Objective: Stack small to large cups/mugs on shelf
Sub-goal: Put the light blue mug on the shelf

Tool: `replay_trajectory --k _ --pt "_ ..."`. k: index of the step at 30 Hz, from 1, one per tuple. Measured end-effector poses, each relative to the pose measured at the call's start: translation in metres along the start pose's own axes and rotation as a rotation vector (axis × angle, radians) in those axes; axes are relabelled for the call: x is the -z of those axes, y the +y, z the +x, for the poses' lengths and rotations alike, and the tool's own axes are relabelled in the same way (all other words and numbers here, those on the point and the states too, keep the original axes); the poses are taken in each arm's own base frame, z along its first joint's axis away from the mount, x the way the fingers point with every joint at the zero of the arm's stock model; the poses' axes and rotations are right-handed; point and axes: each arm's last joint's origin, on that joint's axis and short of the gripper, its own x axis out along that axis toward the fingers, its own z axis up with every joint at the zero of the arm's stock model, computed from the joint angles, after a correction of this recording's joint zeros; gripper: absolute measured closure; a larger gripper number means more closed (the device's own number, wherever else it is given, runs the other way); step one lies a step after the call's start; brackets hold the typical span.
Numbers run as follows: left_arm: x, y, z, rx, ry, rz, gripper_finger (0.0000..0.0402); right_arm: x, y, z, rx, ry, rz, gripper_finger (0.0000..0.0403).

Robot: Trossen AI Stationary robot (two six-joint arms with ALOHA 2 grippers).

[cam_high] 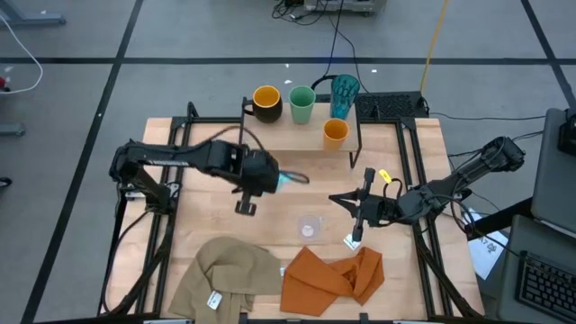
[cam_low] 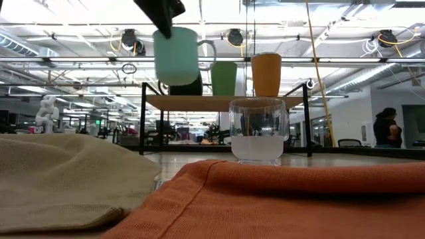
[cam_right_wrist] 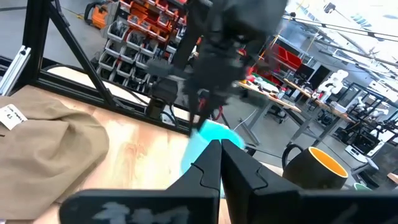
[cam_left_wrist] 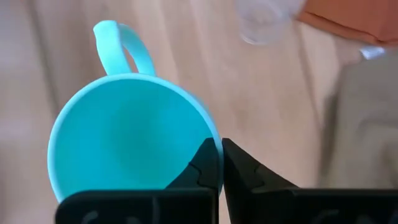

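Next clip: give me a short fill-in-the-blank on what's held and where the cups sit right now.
1. The left gripper is shut on the rim of the ____ mug, held above the table.
2. ____ cups stand on the shelf.
3. The clear cup stands on the ____, not on the shelf.
4. The right gripper is shut and holds ____.

Missing words: light blue; four; table; nothing

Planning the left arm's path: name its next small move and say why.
Probably carry the light blue mug toward the shelf. The left hand is shut on its rim, lifted above the table, while the shelf already holds four cups; the clear cup waits on the table.
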Motion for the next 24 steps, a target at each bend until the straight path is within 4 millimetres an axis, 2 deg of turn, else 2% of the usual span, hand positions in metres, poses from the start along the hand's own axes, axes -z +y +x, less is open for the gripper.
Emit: replay_trajectory --k 9,17,24 --pt "-0.006 0.049 -0.02 -0.057 -0.136 0.032 0.0399 0.0 -0.007 -0.008 -0.005 0.012 -0.011 0.0403" --pt "-0.016 0.095 -0.005 -0.057 -0.092 0.038 0.0399 0.001 -0.012 -0.013 -0.01 0.027 -0.021 0.0403" --pt "-0.032 0.121 0.002 -0.042 -0.087 0.092 0.0399 0.001 -0.014 -0.015 -0.013 0.032 -0.025 0.0403"
